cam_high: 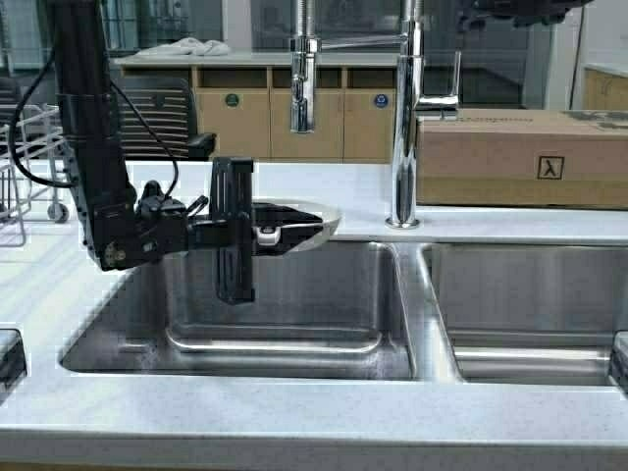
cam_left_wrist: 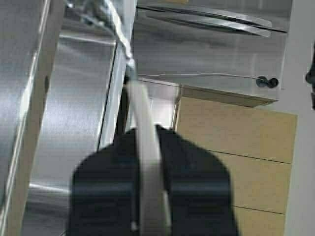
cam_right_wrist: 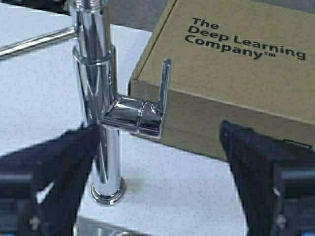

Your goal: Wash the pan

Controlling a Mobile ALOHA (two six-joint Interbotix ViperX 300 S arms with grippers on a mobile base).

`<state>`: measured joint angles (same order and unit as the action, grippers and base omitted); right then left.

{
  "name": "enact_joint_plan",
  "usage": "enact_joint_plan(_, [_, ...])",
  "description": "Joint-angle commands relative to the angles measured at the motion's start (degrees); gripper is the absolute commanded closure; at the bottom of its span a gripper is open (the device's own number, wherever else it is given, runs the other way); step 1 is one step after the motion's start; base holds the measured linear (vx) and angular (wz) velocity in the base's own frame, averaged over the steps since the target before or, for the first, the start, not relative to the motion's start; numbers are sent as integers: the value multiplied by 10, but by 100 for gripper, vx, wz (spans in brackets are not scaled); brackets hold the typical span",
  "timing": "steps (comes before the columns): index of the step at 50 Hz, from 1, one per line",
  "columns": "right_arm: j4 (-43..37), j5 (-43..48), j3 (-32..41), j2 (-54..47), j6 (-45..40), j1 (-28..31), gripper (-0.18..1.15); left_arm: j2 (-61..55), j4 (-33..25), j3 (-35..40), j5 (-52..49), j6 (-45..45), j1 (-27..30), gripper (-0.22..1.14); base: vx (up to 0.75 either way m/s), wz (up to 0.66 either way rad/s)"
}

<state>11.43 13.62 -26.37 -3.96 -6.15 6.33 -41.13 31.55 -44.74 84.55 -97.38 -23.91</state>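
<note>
Bright, even indoor light. Soft glare streaks on sink (cam_high: 294, 324) steel and faucet (cam_right_wrist: 96, 93) chrome. Left wrist view blurred up close; shadows faint.

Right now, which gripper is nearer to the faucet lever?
Right. The right gripper hangs open around the faucet lever; the left gripper holds the pan over the left basin.
</note>
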Motion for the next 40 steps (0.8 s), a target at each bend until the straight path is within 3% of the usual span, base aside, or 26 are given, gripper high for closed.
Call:
enact_joint_plan(1, [6,-9,57,-33,-1,-2,-7,19,0,7,11,15,-2,89,1,1])
enact_joint_plan(40, [14,-117,302,-236,-1,-25,-7,10,0,11,11,14,-2,89,1,1])
